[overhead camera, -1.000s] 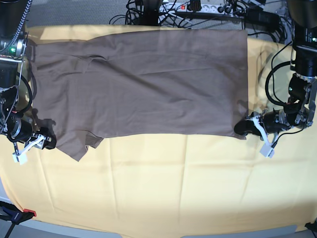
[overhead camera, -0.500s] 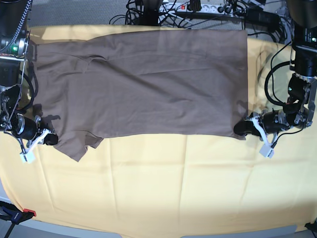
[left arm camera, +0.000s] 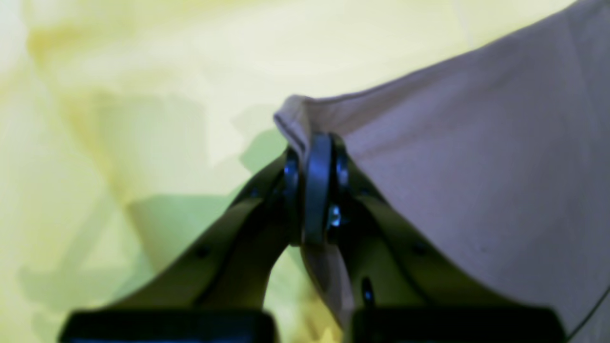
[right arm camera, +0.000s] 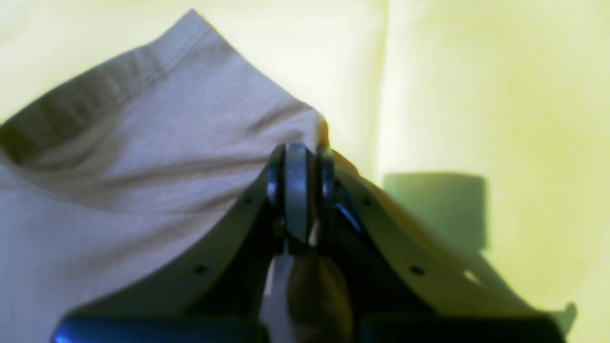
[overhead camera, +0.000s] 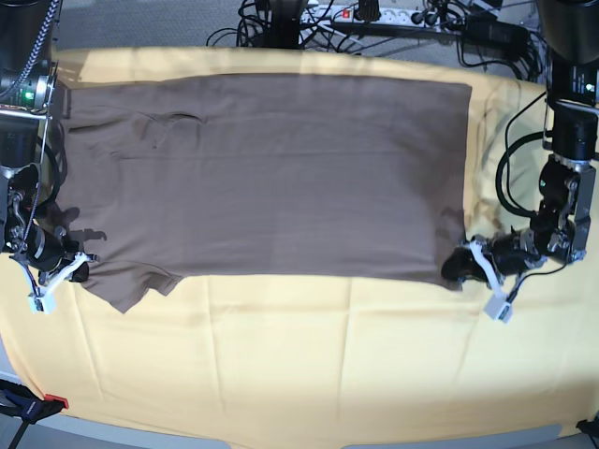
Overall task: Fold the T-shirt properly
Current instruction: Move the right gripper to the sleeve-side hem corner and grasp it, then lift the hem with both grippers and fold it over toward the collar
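Left wrist view: the left gripper point(left arm camera: 312, 190) fills the lower centre, its jaws pressed together on a corner of the T-shirt point(left arm camera: 476, 181); the pinched fabric bunches into a small peak just above the fingertips, and a strip of it hangs down between the fingers below; the taupe cloth spreads up and to the right from the grip, smooth with a thin hem line along its top edge; the yellow cloth point(left arm camera: 143, 95) lies blurred behind it.

Right wrist view: the right gripper point(right arm camera: 298, 190) has its jaws closed on an edge of the T-shirt point(right arm camera: 143, 166); the fabric rises to a point at the upper left and falls in soft creases toward the fingertips; a stitched hem band runs along the upper edge; a sliver of cloth shows between the fingers below the grip; the yellow cloth point(right arm camera: 476, 95) covers the right side.

Base view: the T-shirt point(overhead camera: 271, 168) lies spread flat across the far half of the yellow cloth point(overhead camera: 299, 365), plain grey-brown with no print; the left gripper point(overhead camera: 465, 264) holds its near corner on the view's right; the right gripper point(overhead camera: 70, 269) holds the near edge on the view's left, beside a sleeve that points toward the camera.
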Robot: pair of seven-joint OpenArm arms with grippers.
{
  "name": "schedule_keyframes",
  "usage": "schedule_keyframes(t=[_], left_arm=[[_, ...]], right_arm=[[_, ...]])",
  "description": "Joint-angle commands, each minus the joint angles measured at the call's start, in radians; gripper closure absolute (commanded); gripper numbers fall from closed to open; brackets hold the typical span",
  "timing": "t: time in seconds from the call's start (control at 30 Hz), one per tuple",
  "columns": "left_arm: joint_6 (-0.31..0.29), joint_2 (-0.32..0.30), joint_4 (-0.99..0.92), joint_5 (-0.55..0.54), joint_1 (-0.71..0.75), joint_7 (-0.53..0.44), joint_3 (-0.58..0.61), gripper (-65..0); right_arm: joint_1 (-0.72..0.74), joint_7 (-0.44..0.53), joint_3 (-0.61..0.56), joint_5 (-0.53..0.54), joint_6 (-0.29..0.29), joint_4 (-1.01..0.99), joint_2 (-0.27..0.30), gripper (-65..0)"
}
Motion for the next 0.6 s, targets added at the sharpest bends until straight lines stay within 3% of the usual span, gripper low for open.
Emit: schedule_keyframes(t=[0.0, 0.23, 0.33, 0.4, 0.43, 0.57], left_arm=[[0.004, -0.018, 0.011, 0.006, -0.043, -0.031, -0.008, 0.0], [-0.003, -0.003, 0.011, 0.055, -0.068, -0.063, -0.008, 0.0], [-0.024, -0.003, 0.011, 0.062, -0.056, -0.062, -0.008, 0.0], [-0.084, -0.003, 0.011, 0.053, -0.047, -0.050, -0.008, 0.0], [-0.115, -0.003, 0.011, 0.034, -0.045, -0.034, -0.008, 0.0], [-0.115, -0.005, 0.011, -0.061, -0.035, 0.029, -0.008, 0.0]], right_arm=[[0.047, 0.024, 0.005, -0.007, -0.010, 0.011, 0.027, 0.0], [0.088, 0.024, 0.005, -0.011, 0.005, 0.011, 0.026, 0.0], [0.084, 0.024, 0.005, -0.010, 0.124, 0.011, 0.027, 0.0], [0.082, 0.024, 0.005, -0.004, 0.216, 0.011, 0.026, 0.0], [0.080, 0.023, 0.005, -0.003, 0.236, 0.011, 0.027, 0.0], [0.079, 0.023, 0.005, -0.003, 0.236, 0.012, 0.029, 0.0]])
